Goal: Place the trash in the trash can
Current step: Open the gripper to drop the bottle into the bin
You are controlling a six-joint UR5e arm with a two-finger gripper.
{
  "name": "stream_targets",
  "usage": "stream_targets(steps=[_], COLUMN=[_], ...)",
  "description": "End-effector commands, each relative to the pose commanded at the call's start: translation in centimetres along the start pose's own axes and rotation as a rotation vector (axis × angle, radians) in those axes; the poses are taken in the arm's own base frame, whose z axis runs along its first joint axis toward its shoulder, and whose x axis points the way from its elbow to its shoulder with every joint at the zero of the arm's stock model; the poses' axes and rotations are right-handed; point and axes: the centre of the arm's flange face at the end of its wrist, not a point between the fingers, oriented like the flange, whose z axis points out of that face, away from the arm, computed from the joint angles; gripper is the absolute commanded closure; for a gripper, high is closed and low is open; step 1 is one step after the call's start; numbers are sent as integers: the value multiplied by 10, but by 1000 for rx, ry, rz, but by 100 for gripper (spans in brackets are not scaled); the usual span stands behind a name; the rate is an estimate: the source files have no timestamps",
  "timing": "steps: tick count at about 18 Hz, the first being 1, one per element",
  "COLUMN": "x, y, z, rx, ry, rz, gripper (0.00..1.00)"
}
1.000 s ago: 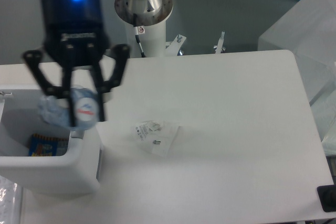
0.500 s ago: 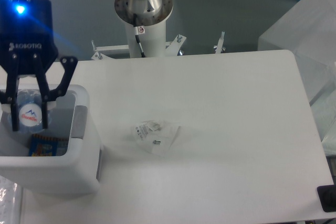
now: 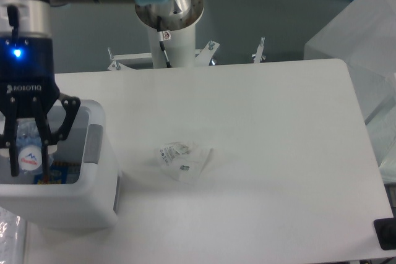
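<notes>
Gripper (image 3: 28,156) is clenched on the bottle (image 3: 29,153) and hangs above the opening of the trash can (image 3: 74,199) at the left of the desk (image 3: 260,140). If it lets go too near the rim, the bottle may bounce out. The wrapper (image 3: 184,160) lies well apart on the desk. Compared with half a second ago, the gripper is lower above the can; the wrapper has not moved.
</notes>
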Motion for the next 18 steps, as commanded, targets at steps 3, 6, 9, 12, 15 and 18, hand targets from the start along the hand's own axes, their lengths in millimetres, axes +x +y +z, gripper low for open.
stream_targets(steps=[3, 6, 9, 12, 15, 18], x=[4, -1, -1, -1, -2, -2], y=[11, 26, 28, 28, 29, 31], z=[-4, -8, -15, -15, -10, -9], rx=[-15, -38, -37, -37, -42, -46], ry=[3, -6, -4, -6, -10, -13], rz=[7, 9, 11, 11, 15, 15], gripper=[65, 64, 60, 58, 57, 55])
